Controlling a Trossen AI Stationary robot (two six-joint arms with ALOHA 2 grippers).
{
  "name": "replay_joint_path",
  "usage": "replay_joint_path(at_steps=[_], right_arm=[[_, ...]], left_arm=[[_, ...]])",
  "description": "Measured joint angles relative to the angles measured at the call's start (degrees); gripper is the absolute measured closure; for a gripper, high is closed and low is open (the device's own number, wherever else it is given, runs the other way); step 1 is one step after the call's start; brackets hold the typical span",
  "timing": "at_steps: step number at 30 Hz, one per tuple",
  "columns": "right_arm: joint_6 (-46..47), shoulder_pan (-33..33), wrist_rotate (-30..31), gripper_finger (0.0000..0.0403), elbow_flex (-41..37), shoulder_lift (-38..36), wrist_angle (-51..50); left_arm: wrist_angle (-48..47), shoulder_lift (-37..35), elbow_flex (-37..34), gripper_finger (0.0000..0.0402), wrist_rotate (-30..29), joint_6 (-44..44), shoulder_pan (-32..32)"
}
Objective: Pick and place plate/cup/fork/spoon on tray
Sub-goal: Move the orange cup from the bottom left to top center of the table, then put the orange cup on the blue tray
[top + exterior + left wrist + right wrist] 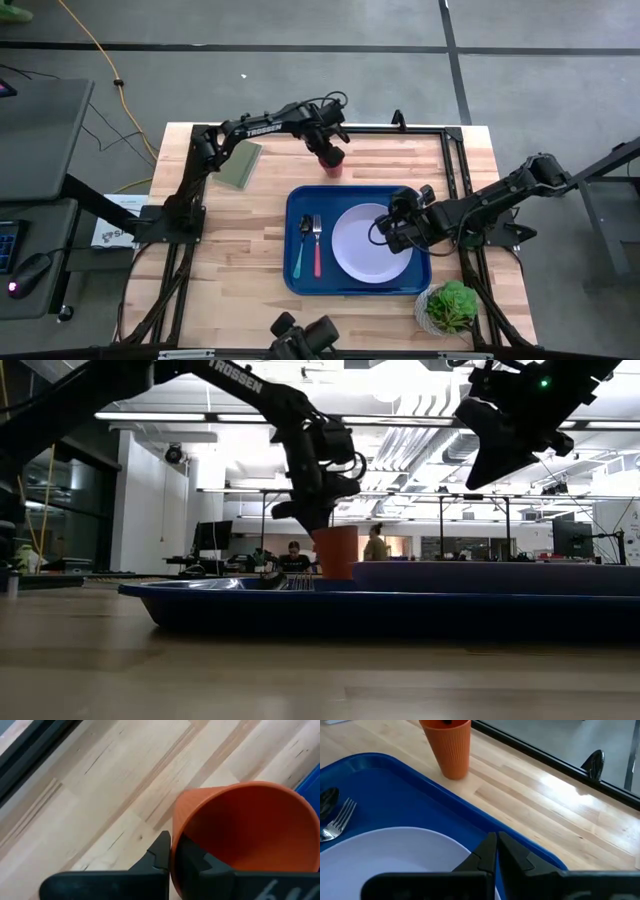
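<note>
The red cup (332, 166) stands on the table just beyond the far rim of the blue tray (300, 200). My left gripper (172, 854) is over the cup and shut on its rim; it also shows in the high view (329, 150). The pale plate (360, 250) lies in the tray's right half. The teal-handled spoon (302, 248) and the pink-handled fork (318, 250) lie side by side in its left half. My right gripper (496, 851) is shut and empty above the plate's far right edge; it also shows in the high view (388, 222). My left gripper holds the cup by its rim wall (175, 834), with one finger (195, 862) inside the cup and the other (160, 855) outside. The fingers come from above, pointing down. The cup is upright, and in the right wrist view its base (454, 774) is on the table.
A flat olive-green rectangle (240, 164) lies at the table's far left. A potted green plant (451, 306) stands by the tray's near right corner. A black frame rail (430, 128) runs along the far edge. Bare wood lies to the left of the tray.
</note>
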Motion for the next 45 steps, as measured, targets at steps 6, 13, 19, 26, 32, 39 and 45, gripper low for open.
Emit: replay_joint_path(at_steps=[6, 13, 19, 26, 32, 39, 45], right_arm=[[0.0, 0.0, 0.07, 0.0396, 0.0, 0.0, 0.23], [0.02, 0.0, -0.12, 0.0396, 0.0, 0.0, 0.71], [-0.02, 0.0, -0.04, 0.0396, 0.0, 0.0, 0.71], [-0.02, 0.0, 0.05, 0.0396, 0.0, 0.0, 0.71], [-0.03, 0.0, 0.03, 0.0396, -0.02, 0.0, 0.84], [-0.42, -0.3, 0.31, 0.0396, -0.04, 0.0, 3.83], [-10.9, -2.33, 1.95, 0.0396, -0.07, 0.0, 16.63]], left_arm=[[0.24, -0.17, -0.02, 0.0401, -0.1, 1.23, -0.52], [0.16, -0.15, 0.42, 0.0377, -0.43, 1.93, -0.85], [0.17, -0.15, 0.46, 0.0324, -0.42, 2.44, -0.85], [0.2, -1.15, 0.46, 0.0259, -0.34, 2.9, -0.83], [0.47, -5.65, 0.57, 0.0224, -1.34, 1.54, -0.67], [0.07, -14.63, 0.49, 0.0216, -3.07, 6.42, -1.17], [8.03, -28.3, -5.69, 0.0215, -11.33, 11.33, -7.38]])
